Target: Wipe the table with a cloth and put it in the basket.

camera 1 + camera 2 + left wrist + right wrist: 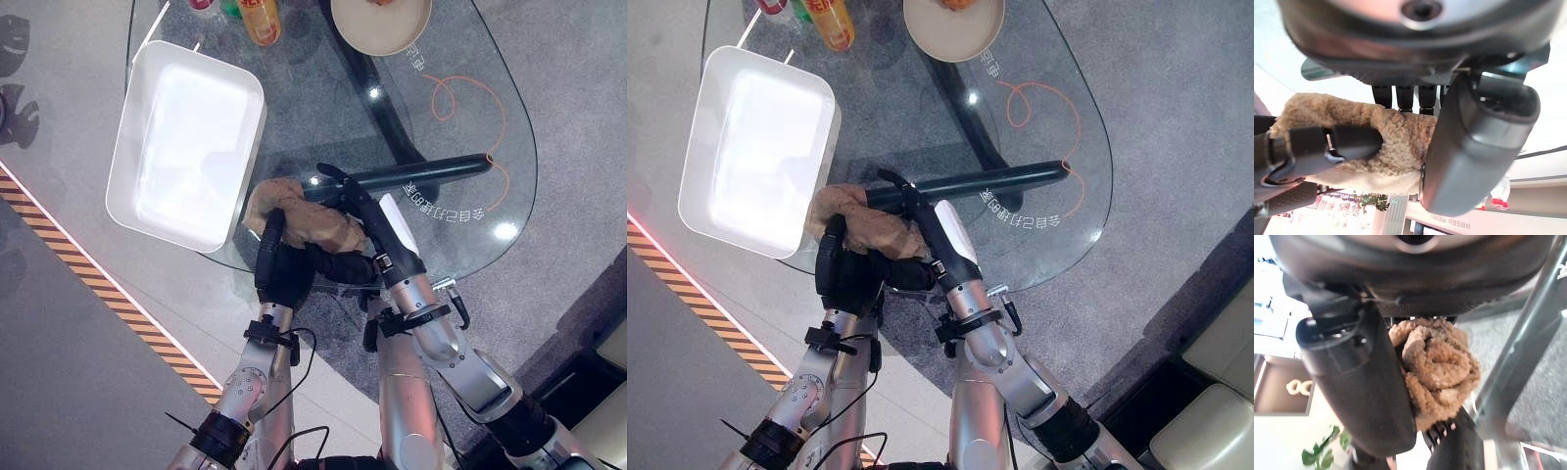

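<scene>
Right now the fingers (1405, 98) of the left hand (284, 269) curl over the far side of a crumpled tan fleecy cloth (299, 215), with the thumb closing on it from the near side, so this hand is clamped on the cloth. The right hand (367, 211) meets the same bundle from the other side; in its own wrist view its thumb (1369, 382) presses against the rolled fleece and its fingertips disappear behind the folds, so it too is gripping the cloth. Both hands hold the cloth between them at the near edge of the rounded clear glass table (470, 127), and the frames do not settle whether the cloth rests on the glass or sits just above it.

Just beside the cloth, on the robot's left, stands a white rectangular plastic basket (132, 137) with rounded corners, its near corner almost touching the fleece. A dark green tube-shaped bar (431, 172) runs under the glass from behind the right hand out to the robot's right. Further away on the table stand a beige round plate (387, 37) and an orange-labelled bottle (261, 20), well apart from the hands. Grey carpet (568, 117) shows through and beyond the glass, and a strip of orange-and-black hazard tape (98, 284) crosses the pale floor on the robot's left.
</scene>
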